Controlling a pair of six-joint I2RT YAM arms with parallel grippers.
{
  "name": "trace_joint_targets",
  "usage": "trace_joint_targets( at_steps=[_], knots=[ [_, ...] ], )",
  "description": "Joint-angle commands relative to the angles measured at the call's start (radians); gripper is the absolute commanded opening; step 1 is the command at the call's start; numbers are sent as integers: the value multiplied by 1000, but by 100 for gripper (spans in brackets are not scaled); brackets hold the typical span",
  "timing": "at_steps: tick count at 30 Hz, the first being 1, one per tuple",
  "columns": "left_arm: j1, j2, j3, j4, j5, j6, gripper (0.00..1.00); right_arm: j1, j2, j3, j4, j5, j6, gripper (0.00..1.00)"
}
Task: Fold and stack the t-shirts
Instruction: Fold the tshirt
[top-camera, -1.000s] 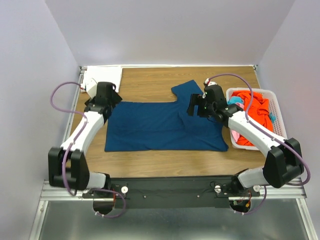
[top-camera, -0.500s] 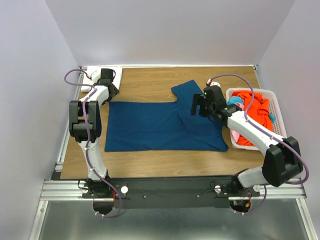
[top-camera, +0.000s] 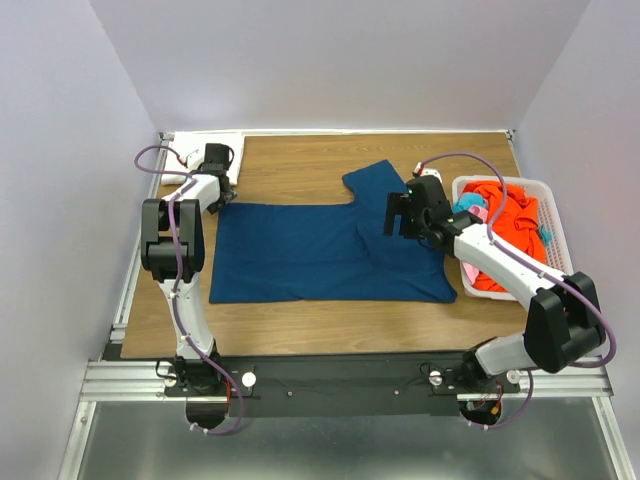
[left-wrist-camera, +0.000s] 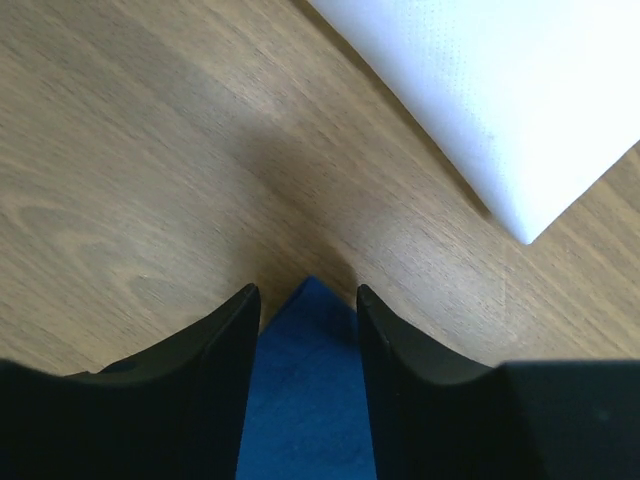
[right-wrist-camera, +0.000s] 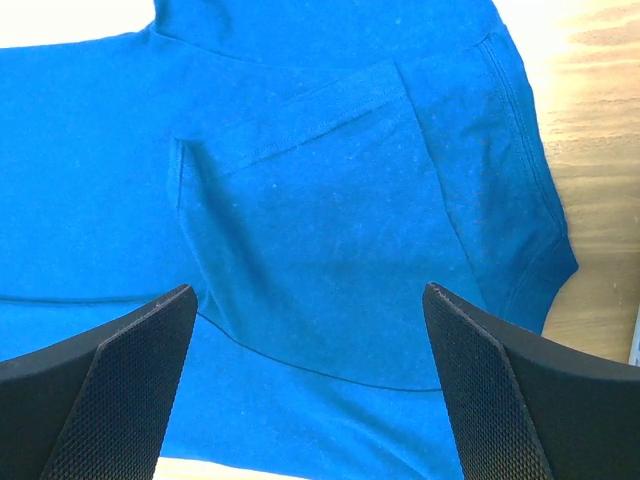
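Note:
The navy blue t-shirt (top-camera: 320, 255) lies spread flat on the wooden table (top-camera: 300, 165), one sleeve pointing to the back. My left gripper (top-camera: 215, 197) is at its back left corner. In the left wrist view the gripper (left-wrist-camera: 305, 292) is narrowly open, with the shirt's corner (left-wrist-camera: 300, 400) lying between the fingers. My right gripper (top-camera: 400, 215) hovers wide open and empty over the shirt's right part, near a sleeve and folds (right-wrist-camera: 330, 200). A folded white t-shirt (top-camera: 222, 148) lies at the back left; it also shows in the left wrist view (left-wrist-camera: 520, 90).
A white slatted basket (top-camera: 556, 215) stands at the right edge of the table. It holds an orange shirt (top-camera: 505, 225), a teal one (top-camera: 468, 203) and a pink one (top-camera: 468, 268). Grey walls close in the table on three sides.
My left arm came down to the table at the shirt's back left corner and its gripper is now closing there. My right gripper drifted slightly right over the shirt.

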Motion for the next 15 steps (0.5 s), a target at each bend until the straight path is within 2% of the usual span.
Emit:
trace_joint_targets(
  at_steps=[1,3,4,6,7,9,10,12,15],
  knots=[
    [5,10,-15,-7,15,-3,50,-3,3,-20,-11,35,-4,100],
    [4,10,-17,-8,10,-2,50,-3,2,-19,-9,36,-4,100],
    [4,10,-18,-10,7,-2,41,-3,3,-19,-9,38,-6,100],
    [4,8,-21,-13,7,0,35,-4,5,-14,-9,41,-9,100],
    [4,5,-29,-13,10,-2,28,-3,10,-5,-8,50,-9,100],
    [4,-2,-37,-5,15,0,20,-4,31,18,-8,64,-5,100],
    [5,-5,-41,-3,16,1,11,-6,43,30,-8,64,-3,100],
    [4,-11,-44,-5,21,4,1,-9,91,90,-6,64,-1,100],
    [1,-24,-50,4,30,15,0,-17,190,216,-8,75,-17,100]
  ],
)
